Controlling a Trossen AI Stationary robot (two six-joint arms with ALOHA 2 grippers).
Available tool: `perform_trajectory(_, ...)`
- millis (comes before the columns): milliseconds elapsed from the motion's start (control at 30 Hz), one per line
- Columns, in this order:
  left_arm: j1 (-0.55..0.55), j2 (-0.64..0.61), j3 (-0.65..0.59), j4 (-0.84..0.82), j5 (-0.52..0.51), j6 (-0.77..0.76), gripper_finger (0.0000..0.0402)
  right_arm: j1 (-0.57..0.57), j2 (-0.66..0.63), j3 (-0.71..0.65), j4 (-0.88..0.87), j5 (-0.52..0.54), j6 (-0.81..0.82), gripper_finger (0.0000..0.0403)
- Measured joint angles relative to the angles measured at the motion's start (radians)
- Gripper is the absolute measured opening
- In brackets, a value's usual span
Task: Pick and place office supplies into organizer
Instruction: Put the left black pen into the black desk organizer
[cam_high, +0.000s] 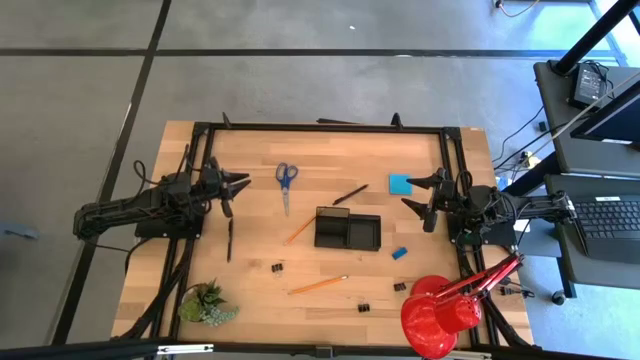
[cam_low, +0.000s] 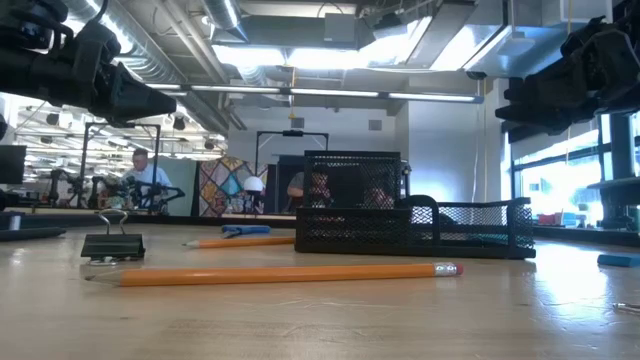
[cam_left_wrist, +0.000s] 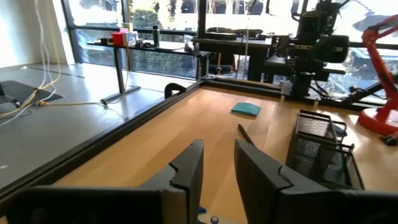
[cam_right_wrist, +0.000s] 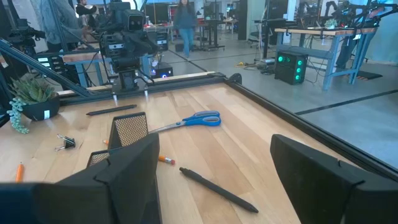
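Both grippers hover open above the table and hold nothing. My left gripper (cam_high: 238, 190) (cam_left_wrist: 219, 158) is left of the blue-handled scissors (cam_high: 286, 178) (cam_right_wrist: 198, 119). My right gripper (cam_high: 415, 192) (cam_right_wrist: 214, 162) is beside the blue note pad (cam_high: 400, 184) (cam_left_wrist: 246, 109). The black mesh organizer (cam_high: 347, 230) (cam_low: 400, 215) stands mid-table. Flat on the wood lie a black pen (cam_high: 350, 194) (cam_right_wrist: 217, 188), a second pen (cam_high: 229, 240), two orange pencils (cam_high: 300, 231) (cam_high: 318, 285) (cam_low: 290, 272), a blue eraser (cam_high: 399, 253) and binder clips (cam_high: 277, 268) (cam_high: 364, 307) (cam_low: 112, 245).
A red desk lamp (cam_high: 445, 305) stands at the near right corner and a small green plant (cam_high: 207, 303) at the near left. A black frame (cam_high: 320, 127) runs along the table's edges. Bare wood lies between the scissors and the left gripper.
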Motion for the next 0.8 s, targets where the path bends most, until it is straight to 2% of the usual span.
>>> perform_trajectory(333, 0.000, 0.000, 0.000, 0.000, 0.056, -0.059, 0.0177, 0.000, 0.000, 0.000, 0.000, 0.000, -0.001, 0.0310)
perform_trajectory(533, 0.000, 0.000, 0.000, 0.000, 0.119, -0.089, 0.0184, 0.000, 0.000, 0.000, 0.000, 0.000, -0.003, 0.0310)
perform_trajectory(800, 0.000, 0.037, 0.025, 0.045, 0.118, -0.090, 0.0185, 0.000, 0.000, 0.000, 0.000, 0.001, -0.003, 0.0310)
